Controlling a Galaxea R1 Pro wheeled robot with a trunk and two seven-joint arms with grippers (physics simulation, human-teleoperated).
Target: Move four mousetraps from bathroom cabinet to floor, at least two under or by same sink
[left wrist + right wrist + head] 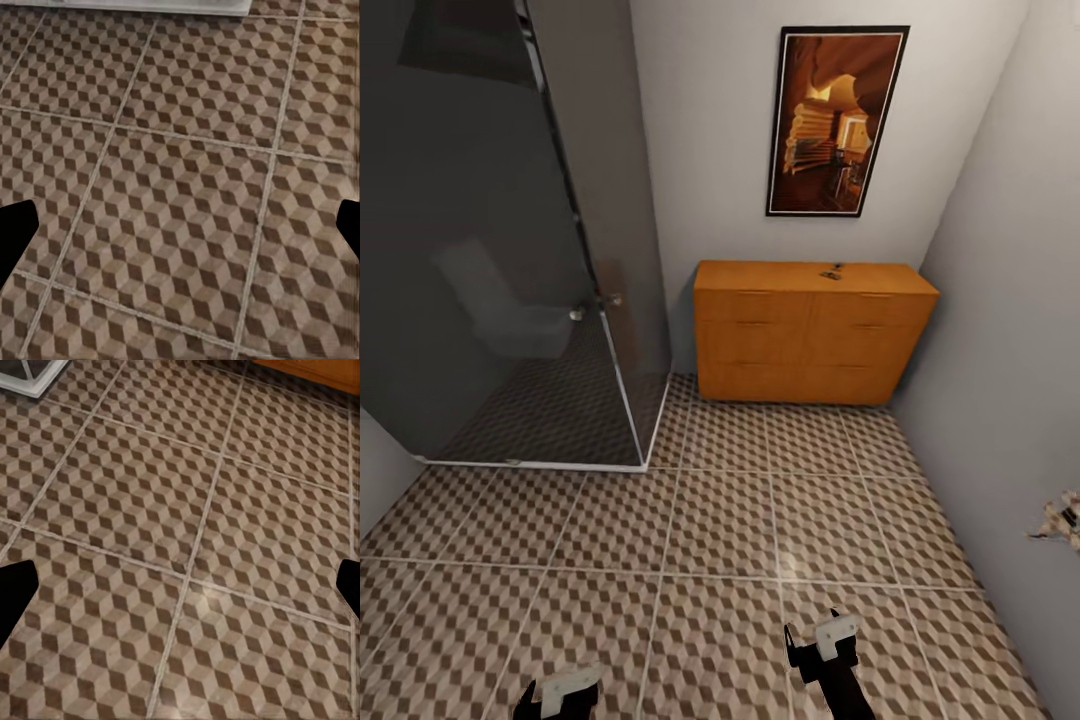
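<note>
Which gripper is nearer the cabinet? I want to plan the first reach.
Right. The right gripper hangs over the floor tiles roughly in line with the cabinet; the left gripper sits lower and further left.

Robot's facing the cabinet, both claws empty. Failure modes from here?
1. The small dark item on the cabinet top, near the back wall, is too small to identify; mistaking it for a mousetrap is possible.
2. The cabinet sits in a corner against the right wall, likely cramping the right claw.
3. The glass shower panel stands close on the left, a collision risk while driving in.
</note>
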